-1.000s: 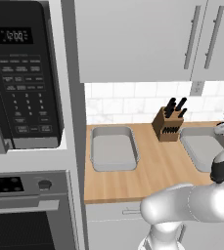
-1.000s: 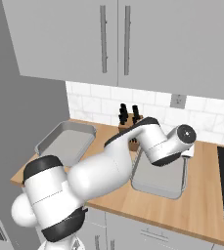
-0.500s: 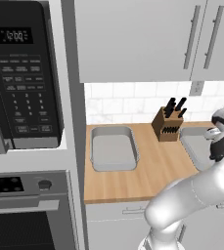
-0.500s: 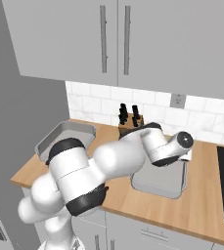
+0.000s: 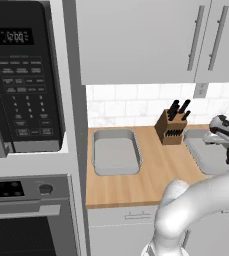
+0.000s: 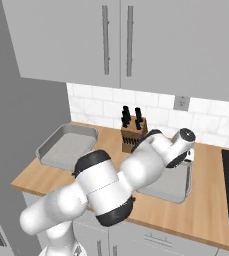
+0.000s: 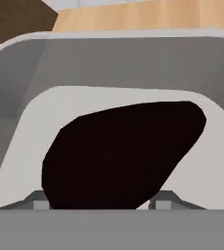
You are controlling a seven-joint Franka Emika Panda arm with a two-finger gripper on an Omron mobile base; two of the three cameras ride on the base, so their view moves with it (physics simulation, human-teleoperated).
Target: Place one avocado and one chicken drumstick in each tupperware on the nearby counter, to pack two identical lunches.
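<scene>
Dark avocado (image 7: 123,154) sits between the half-spread hand (image 7: 100,201) fingers — grip unclear — inside the tupperware (image 7: 133,63) rim.

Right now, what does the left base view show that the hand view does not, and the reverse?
Left base view: the microwave, the oven and the left tupperware, which is empty. Hand view: the dark avocado, close up, held between the jaws. Both: the right tupperware, the knife block and the counter.

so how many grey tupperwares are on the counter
2: one at the counter's left end, one right of the knife block, partly behind the arm.
</scene>
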